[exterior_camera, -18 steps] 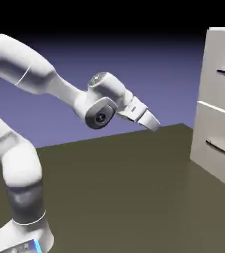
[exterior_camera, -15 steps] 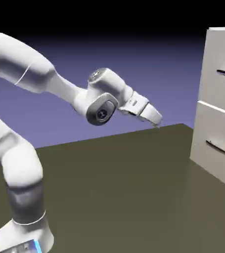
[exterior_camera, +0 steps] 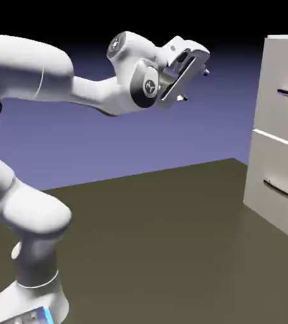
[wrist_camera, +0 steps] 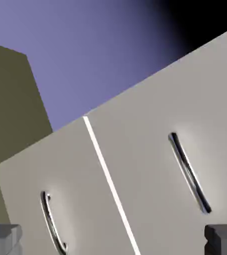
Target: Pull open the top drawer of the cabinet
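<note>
Blue-violet backdrop frames the tall light-grey cabinet (exterior_camera: 284, 136); its upper flat drawer front (exterior_camera: 285, 95) is shut, probably stiff, best hooked by the thin dark bar handle (wrist_camera: 189, 173); two-finger gripper (exterior_camera: 193, 83) gapes empty, well apart

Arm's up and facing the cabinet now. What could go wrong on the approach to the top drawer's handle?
1. The hand view is rolled: both thin dark bar handles run steeply across it, so the top drawer's handle may sit slightly askew between the open fingers unless the wrist turns.
2. Two matching light-grey drawer fronts show; the gripper might go for the lower handle.
3. The gripper is far from the tall light-grey cabinet, so a small aiming error may grow.
</note>
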